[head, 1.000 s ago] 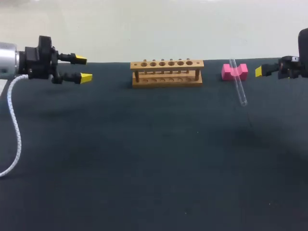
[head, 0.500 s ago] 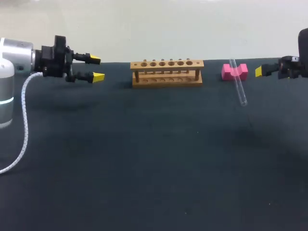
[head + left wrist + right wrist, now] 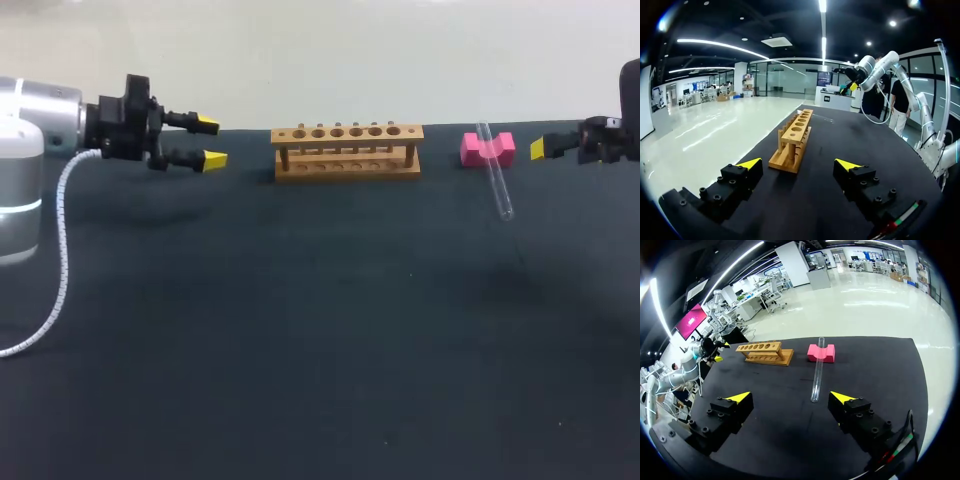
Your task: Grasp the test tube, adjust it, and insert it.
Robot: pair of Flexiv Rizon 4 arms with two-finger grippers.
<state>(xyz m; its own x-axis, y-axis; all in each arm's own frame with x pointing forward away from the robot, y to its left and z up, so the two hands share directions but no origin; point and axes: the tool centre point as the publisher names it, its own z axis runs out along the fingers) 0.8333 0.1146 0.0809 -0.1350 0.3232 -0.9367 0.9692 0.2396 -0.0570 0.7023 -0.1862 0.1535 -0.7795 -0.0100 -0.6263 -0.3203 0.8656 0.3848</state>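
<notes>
Left tool [image 3: 210, 142] nearer rack [image 3: 347, 170], wide open.

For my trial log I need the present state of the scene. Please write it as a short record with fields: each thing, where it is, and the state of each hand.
test tube: tilted, leaning across the notch of the pink block, lower end on the table; not grasped
pink block: on the table, right of the rack
rack: wooden, six holes, all empty
left hand: open, holds nothing, above the table left of the rack
right hand: open, holds nothing, apart from the test tube ahead of it
table: dark surface
</notes>
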